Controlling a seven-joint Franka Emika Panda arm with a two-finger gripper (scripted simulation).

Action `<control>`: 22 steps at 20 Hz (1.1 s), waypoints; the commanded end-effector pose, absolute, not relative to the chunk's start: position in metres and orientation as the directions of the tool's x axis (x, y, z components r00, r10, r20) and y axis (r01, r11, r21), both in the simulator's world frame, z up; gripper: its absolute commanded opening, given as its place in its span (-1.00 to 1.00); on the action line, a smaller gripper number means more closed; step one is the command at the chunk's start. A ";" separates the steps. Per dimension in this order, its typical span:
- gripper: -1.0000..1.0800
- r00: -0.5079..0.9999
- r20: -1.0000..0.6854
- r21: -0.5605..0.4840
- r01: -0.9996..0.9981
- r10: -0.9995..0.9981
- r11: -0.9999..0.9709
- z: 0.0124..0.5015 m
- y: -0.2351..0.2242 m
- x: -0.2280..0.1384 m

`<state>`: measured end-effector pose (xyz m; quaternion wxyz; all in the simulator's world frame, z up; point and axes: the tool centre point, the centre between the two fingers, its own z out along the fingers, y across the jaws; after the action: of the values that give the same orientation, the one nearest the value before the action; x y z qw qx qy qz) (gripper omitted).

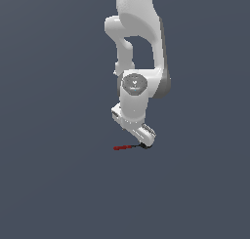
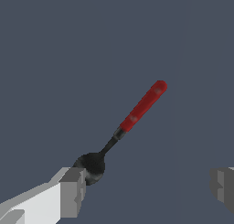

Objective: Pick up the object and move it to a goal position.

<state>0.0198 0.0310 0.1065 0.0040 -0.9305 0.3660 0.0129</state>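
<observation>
The object [image 1: 123, 147] is a small slender tool with a red handle, a thin dark shaft and a black rounded head, and it lies flat on the dark grey floor. My gripper [image 1: 147, 142] is above the floor, right over the tool's black head, with the red handle sticking out toward the exterior view's left. In the wrist view the tool [image 2: 142, 106] lies slantwise. Its black head [image 2: 93, 165] lies below one grey fingertip [image 2: 73, 191], which covers a bit of it. The other fingertip [image 2: 224, 187] is far off. My gripper [image 2: 148, 187] is open and empty. No goal marker shows.
The floor [image 1: 49, 184] is plain dark grey on all sides. The white arm [image 1: 139, 62] rises above the gripper in the exterior view. Nothing else shows.
</observation>
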 end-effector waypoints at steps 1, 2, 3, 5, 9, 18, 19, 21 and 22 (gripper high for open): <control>0.92 0.682 -0.025 0.003 -0.731 -0.731 -0.682 0.102 0.032 0.022; 0.92 0.662 -0.025 0.003 -0.749 -0.749 -0.662 0.100 0.033 0.023; 0.92 0.641 -0.024 0.004 -0.767 -0.767 -0.641 0.098 0.033 0.024; 0.92 0.598 -0.022 0.004 -0.801 -0.801 -0.599 0.094 0.034 0.026; 0.92 0.508 -0.018 0.005 -0.861 -0.861 -0.508 0.086 0.036 0.029; 0.92 0.306 -0.007 0.004 -0.952 -0.952 -0.306 0.070 0.039 0.037; 0.92 0.289 -0.006 0.003 -0.957 -0.957 -0.289 0.069 0.039 0.037; 0.92 0.257 -0.005 0.002 -0.966 -0.966 -0.257 0.066 0.040 0.038; 0.92 0.243 -0.004 0.002 -0.970 -0.970 -0.243 0.065 0.040 0.039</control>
<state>0.0377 0.0397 0.0670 0.0004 -0.7964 0.6048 0.0030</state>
